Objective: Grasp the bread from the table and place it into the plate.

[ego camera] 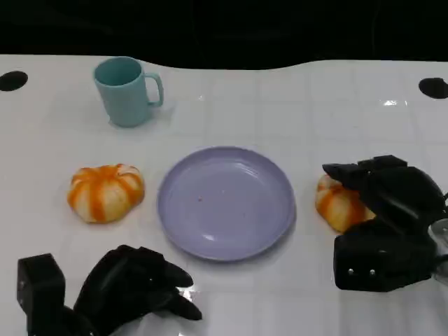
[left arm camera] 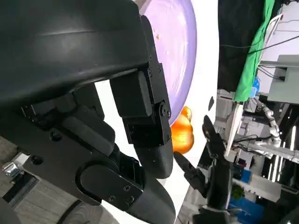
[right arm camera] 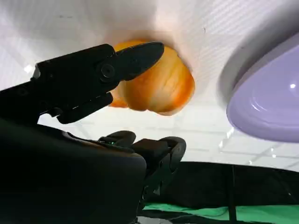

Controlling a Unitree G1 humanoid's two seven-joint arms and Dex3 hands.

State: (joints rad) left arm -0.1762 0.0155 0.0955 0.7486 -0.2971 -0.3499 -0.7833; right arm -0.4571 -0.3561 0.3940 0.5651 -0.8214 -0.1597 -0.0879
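Bread (ego camera: 334, 204) is seen on the table (ego camera: 294, 105), just right of the plate (ego camera: 225, 201), with the right hand (ego camera: 383, 210) over it, fingers (right arm camera: 135, 58) apart, no grip visible. The left hand (ego camera: 133, 283) is held near, curled.

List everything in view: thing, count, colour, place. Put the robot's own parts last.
bread: two, orange with pale stripes; one on the table left of the plate, the other right of the plate, under the right hand's fingers.
plate: one, lilac, middle of the table, nothing on it.
mug: one, pale teal, upright, far left of the table, handle toward the right.
table: one, white, with a dark round spot near each far corner.
left hand: one, black, low at the near left edge, holding nothing.
right hand: one, black, at the right bread, fingers apart around it; whether it already grips cannot be told.
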